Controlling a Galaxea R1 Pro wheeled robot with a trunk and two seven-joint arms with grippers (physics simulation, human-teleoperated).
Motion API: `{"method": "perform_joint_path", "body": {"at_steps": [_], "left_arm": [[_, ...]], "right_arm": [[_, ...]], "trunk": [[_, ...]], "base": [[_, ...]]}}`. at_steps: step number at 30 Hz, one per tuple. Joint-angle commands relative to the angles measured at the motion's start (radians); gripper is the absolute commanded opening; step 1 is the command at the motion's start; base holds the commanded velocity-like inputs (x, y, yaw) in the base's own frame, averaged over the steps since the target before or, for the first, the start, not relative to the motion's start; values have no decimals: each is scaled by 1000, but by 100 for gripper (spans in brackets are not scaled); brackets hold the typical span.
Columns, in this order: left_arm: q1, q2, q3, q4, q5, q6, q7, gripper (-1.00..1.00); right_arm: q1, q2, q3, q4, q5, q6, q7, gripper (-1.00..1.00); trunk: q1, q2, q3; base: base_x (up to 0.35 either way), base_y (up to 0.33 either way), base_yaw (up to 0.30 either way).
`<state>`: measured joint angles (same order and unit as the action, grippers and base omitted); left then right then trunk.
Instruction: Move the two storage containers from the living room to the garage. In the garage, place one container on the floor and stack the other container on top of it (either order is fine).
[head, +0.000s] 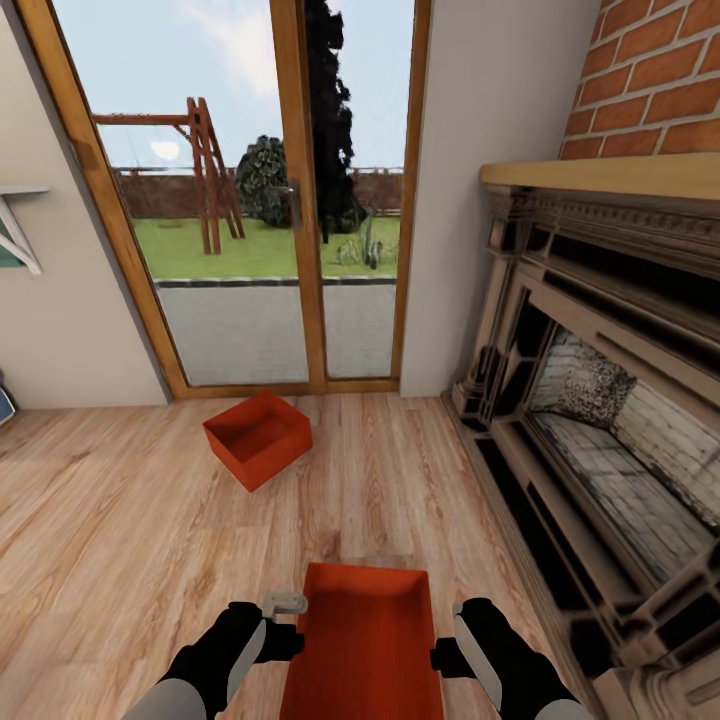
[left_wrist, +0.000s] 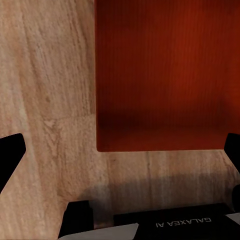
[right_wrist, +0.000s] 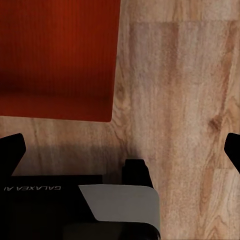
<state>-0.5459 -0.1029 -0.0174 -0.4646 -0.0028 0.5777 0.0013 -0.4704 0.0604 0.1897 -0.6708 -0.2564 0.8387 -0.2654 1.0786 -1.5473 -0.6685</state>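
Note:
Two red-orange storage containers are on the living room's wood-plank floor. One container (head: 258, 438) sits alone in front of the glass doors. The other container (head: 365, 640) is close below me, between my two arms. My left gripper (head: 280, 640) is at its left wall and my right gripper (head: 450, 655) at its right wall; I cannot tell whether they touch it. In the left wrist view this container (left_wrist: 165, 75) lies ahead of the left gripper (left_wrist: 120, 155), whose fingers are spread wide with the container's near corner and floor between them. The right gripper (right_wrist: 120, 150) is open the same way beside the container (right_wrist: 55, 55).
A dark carved fireplace (head: 600, 430) with a wooden mantel and brick chimney runs along the right. Wood-framed glass doors (head: 270, 200) stand ahead, with a garden behind them. A beige wall with a small shelf (head: 20, 225) is at the left. Bare plank floor (head: 120, 520) spreads to the left.

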Motion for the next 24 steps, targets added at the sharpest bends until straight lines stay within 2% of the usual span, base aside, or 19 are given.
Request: {"method": "perform_joint_path", "body": {"at_steps": [1,24], "left_arm": [[0,0,-2,-2,0,5,0,100],[0,0,-2,-2,0,5,0,100]], "right_arm": [[-1,-1,4,-1,-10,2,-9,100],[-1,-1,4,-1,-10,2,-9,100]], "trunk": [[4,-8,-4],[92,-169,-77]], "base": [[0,0,0],[0,0,0]]}}
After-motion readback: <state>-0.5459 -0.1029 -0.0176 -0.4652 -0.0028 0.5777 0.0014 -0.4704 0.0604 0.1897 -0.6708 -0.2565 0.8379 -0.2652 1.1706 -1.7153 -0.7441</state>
